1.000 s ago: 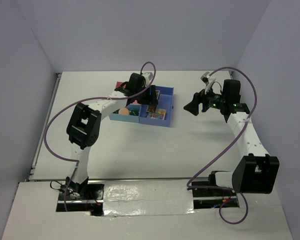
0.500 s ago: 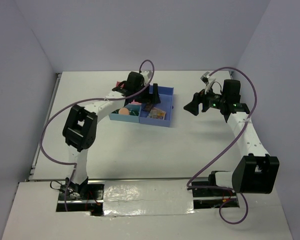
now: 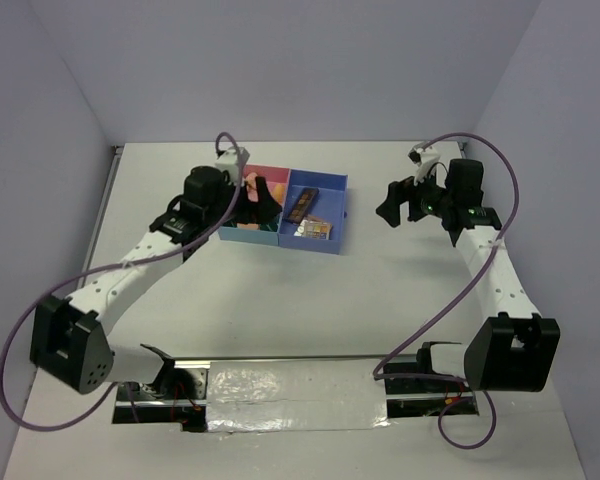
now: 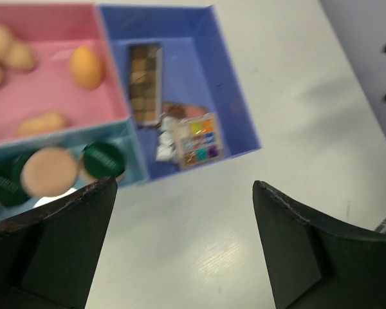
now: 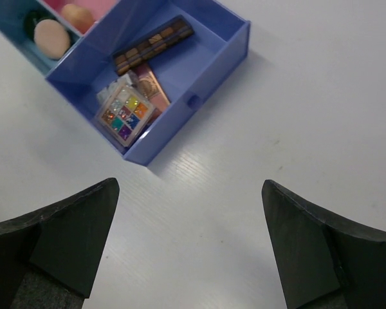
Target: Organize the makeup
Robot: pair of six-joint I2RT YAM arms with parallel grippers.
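Smooth plastic tray point(image 5: 212, 77), matt sponges point(image 4: 87, 66), shiny colour pans in palette point(image 5: 124, 114), faintly grained white table point(image 5: 309, 96)

Bare table point(image 3: 310, 300) lies wide open across centre frame; the tray point(image 3: 342, 212) sits upper middle, left gripper point(image 3: 265, 198) hanging above its left half.

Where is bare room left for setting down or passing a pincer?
Free: the table between tray and near edge; table between tray and right pincer; blue bin floor beside the long palette. Crowded: teal bin, with compacts and a puff.
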